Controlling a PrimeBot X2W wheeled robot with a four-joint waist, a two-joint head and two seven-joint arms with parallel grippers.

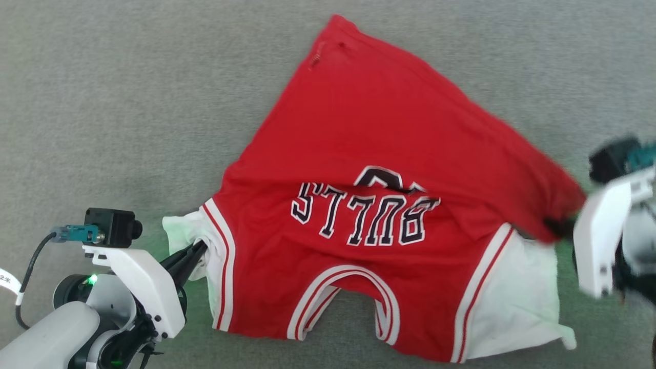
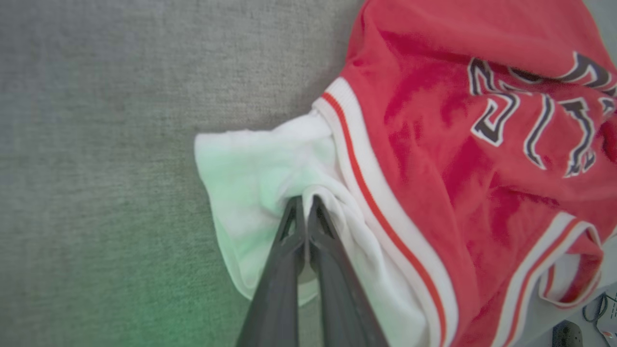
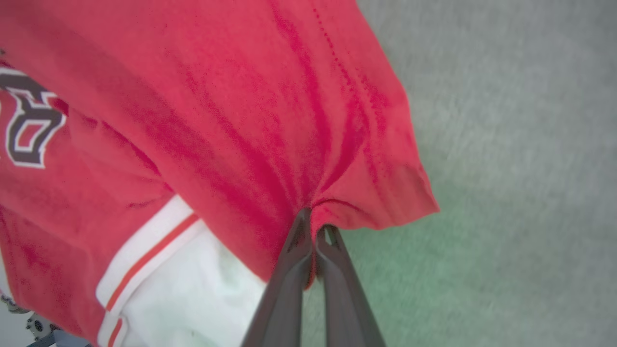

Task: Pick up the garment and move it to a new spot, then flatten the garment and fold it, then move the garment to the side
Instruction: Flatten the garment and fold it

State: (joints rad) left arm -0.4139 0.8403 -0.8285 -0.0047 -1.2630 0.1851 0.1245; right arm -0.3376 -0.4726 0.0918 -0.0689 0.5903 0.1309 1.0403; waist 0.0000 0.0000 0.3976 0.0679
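Head view: left claw (image 1: 197, 251) clamps the sleeve of the red, white-sleeved fabric jersey (image 1: 369, 154), right claw (image 1: 556, 225) its hem corner; uneven pulling could slip either shallow pinch.

The red jersey (image 1: 369, 154) lies spread, its black white-outlined "BULLS" lettering facing up and inverted, striped neckline at six o'clock, hem toward twelve. One hem corner is drawn to three o'clock above a white sleeve; the nine o'clock sleeve is bunched.
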